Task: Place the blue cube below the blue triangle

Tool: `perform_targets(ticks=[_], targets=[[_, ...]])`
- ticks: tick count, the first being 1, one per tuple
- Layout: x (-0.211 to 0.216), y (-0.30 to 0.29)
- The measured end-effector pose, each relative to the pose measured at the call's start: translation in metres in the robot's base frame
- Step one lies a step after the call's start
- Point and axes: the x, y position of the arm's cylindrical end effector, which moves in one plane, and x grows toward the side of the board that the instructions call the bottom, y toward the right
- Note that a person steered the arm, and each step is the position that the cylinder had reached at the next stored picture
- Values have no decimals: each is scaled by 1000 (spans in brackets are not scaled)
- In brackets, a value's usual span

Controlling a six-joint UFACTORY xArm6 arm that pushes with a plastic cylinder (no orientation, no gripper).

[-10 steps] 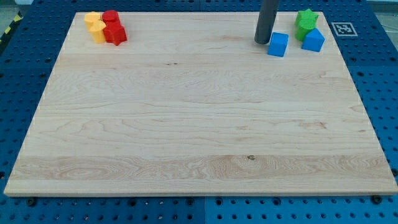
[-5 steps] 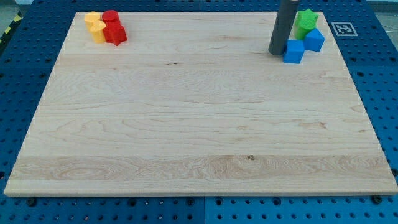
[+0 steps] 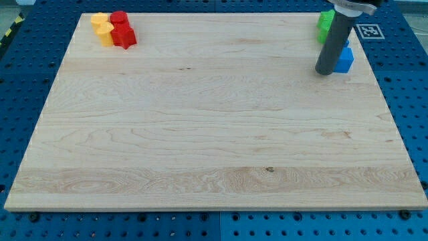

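My tip (image 3: pixel 326 70) rests on the board near the view's top right corner. The blue cube (image 3: pixel 345 60) sits right against the rod's right side, partly covered by it. The rod hides the blue triangle, so I cannot tell how it lies relative to the cube. A green block (image 3: pixel 324 21) shows just left of the rod's upper part, above the cube.
Two red blocks (image 3: pixel 123 35) and two yellow blocks (image 3: pixel 101 23) are clustered at the board's top left corner. A black-and-white marker tag (image 3: pixel 367 31) lies on the blue pegboard beyond the board's top right corner. The board's right edge (image 3: pixel 374 73) is close to the cube.
My tip has moved right and a little down the view, pushing the blue cube right. The cube went from left of the blue triangle to below where the triangle showed. The rod now covers the triangle.
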Motion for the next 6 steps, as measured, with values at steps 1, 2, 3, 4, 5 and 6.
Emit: perform_targets(ticks=[1,2,3,4,5,6], targets=[[-2,25],[10,24],[40,22],[45,-15],[30,-52],[30,-52]])
